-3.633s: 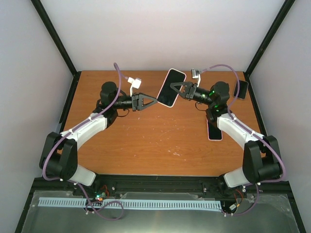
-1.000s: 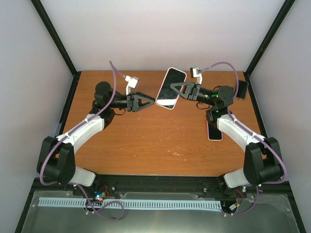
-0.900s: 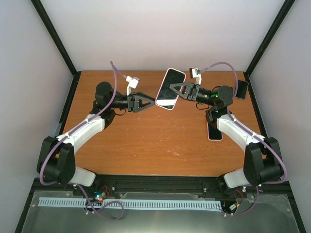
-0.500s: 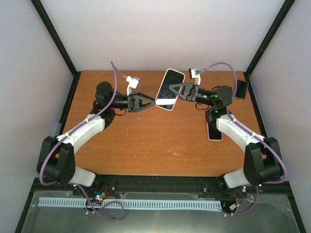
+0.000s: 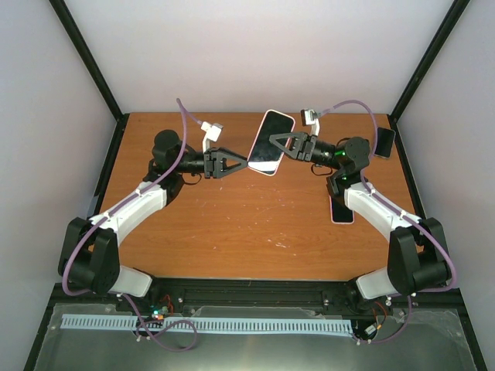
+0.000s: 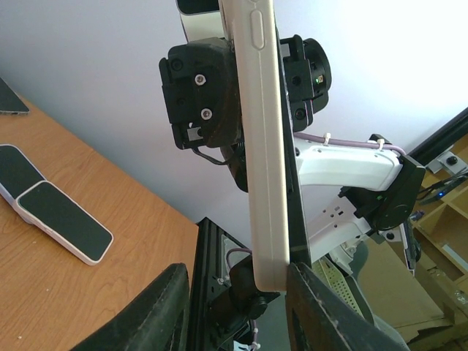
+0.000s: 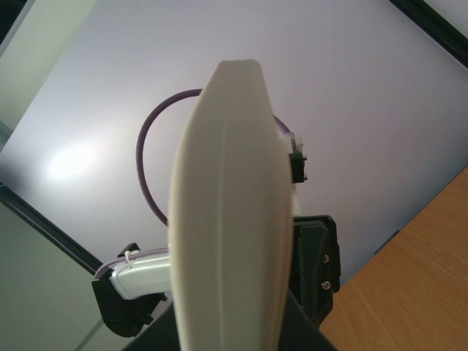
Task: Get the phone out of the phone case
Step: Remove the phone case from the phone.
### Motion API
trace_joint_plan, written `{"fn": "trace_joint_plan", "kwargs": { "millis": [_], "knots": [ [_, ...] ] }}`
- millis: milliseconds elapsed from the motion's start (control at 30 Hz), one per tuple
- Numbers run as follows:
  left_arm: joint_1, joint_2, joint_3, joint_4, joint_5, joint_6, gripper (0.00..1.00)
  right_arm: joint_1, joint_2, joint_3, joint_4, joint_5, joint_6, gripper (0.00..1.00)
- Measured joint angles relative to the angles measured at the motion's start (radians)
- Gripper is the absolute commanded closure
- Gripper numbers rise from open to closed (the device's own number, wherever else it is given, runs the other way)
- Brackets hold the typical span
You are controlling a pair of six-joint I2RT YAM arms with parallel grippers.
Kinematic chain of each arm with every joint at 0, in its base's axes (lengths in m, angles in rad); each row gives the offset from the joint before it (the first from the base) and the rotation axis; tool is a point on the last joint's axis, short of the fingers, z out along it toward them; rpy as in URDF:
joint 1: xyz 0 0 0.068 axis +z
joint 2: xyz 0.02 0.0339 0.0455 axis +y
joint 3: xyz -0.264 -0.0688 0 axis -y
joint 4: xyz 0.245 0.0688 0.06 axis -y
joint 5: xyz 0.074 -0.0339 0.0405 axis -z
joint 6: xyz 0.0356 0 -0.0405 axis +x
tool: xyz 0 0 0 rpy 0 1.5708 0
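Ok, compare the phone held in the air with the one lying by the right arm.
The held phone is off the table, tilted; the lying phone rests flat. The held phone is clamped by the right gripper; the lying phone is untouched. Both have dark screens and pale edges.

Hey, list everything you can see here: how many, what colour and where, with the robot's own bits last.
cased phone: one, cream case with black screen, held in the air over the far middle of the table.
loose phones: two, black screens with pale edges, overlapping on the table by the right arm.
dark slab: one, black, phone-like, far right corner of the table.
table: one, orange-brown wood.
cables: two, purple, one looping along each arm.
left claw: one, black, open around the cased phone's near end.
right claw: one, black, shut on the cased phone.
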Motion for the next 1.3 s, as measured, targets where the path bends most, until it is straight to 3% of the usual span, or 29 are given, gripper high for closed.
{"fn": "trace_joint_plan", "kwargs": {
  "millis": [700,1300],
  "knots": [
    [0.003,0.028,-0.002,0.01,0.004,0.0,0.66,0.008,0.029,-0.014,0.06,0.021,0.056,0.97],
    [0.015,0.032,0.004,0.016,0.095,-0.015,0.65,0.054,0.031,-0.024,0.055,0.027,-0.011,0.97]
  ]
}}
